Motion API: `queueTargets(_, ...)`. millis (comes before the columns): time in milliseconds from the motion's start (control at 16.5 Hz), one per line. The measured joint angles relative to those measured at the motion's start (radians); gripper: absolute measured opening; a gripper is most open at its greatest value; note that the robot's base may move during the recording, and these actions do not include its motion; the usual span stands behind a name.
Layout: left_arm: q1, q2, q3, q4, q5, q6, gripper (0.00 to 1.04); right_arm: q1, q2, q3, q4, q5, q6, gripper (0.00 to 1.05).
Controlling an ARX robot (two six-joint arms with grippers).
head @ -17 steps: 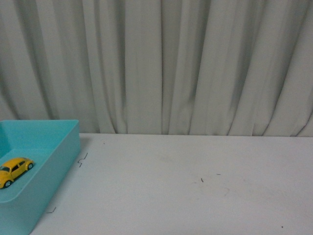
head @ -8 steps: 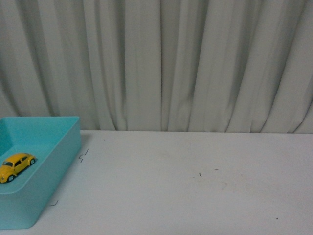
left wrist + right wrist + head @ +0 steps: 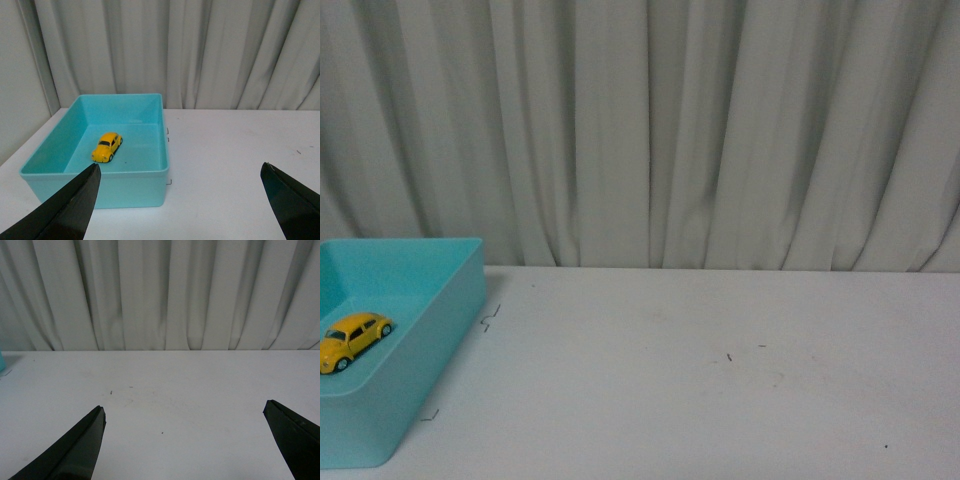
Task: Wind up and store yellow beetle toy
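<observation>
One yellow beetle toy [image 3: 107, 146] sits on its wheels on the floor of a turquoise bin [image 3: 150, 187], roughly in the middle of it and apart from all four walls, turned at a slant to them. From the front view the same little car [image 3: 353, 338] shows low at the far left, inside the bin [image 3: 440, 340], which stands at the left end of a white table [image 3: 720, 390]. The left gripper [image 3: 180, 200] hangs above the table on the near side of the bin, its two dark fingers [image 3: 65, 210] spread wide with nothing between them; the car lies well beyond them, untouched. The right gripper [image 3: 185, 440] hovers over the bare middle of the table [image 3: 165, 385], its fingers [image 3: 75, 450] parted just as widely and likewise holding nothing. A few small dark specks [image 3: 729, 357] mark the tabletop, and thin pen-like marks [image 3: 490, 318] lie just beside the bin's right wall. A pale pleated curtain [image 3: 650, 130] closes off the whole back of the scene.
</observation>
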Motion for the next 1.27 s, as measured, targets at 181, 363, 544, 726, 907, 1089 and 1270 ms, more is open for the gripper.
queueTargets(181, 0.000, 0.000, 0.000, 0.002, 0.000, 0.000, 0.98, 0.000, 0.000, 0.000, 0.001, 0.000, 0.000, 0.98)
queueTargets(363, 0.000, 0.000, 0.000, 0.003, 0.000, 0.000, 0.98, 0.000, 0.000, 0.000, 0.001, 0.000, 0.000, 0.98)
queueTargets(544, 0.000, 0.000, 0.000, 0.000, 0.000, 0.000, 0.98, 0.000, 0.000, 0.000, -0.001, 0.000, 0.001, 0.98)
queueTargets(726, 0.000, 0.000, 0.000, 0.000, -0.001, -0.001, 0.98, 0.000, 0.000, 0.000, 0.001, 0.000, 0.000, 0.98)
queueTargets(907, 0.000, 0.000, 0.000, 0.000, 0.000, 0.000, 0.98, 0.000, 0.000, 0.000, 0.000, 0.000, 0.003, 0.98)
queueTargets(1089, 0.000, 0.000, 0.000, 0.000, 0.000, 0.000, 0.98, 0.000, 0.000, 0.000, 0.000, 0.000, 0.003, 0.98)
queueTargets(1270, 0.000, 0.000, 0.000, 0.000, 0.000, 0.000, 0.98, 0.000, 0.000, 0.000, 0.000, 0.000, 0.004, 0.98)
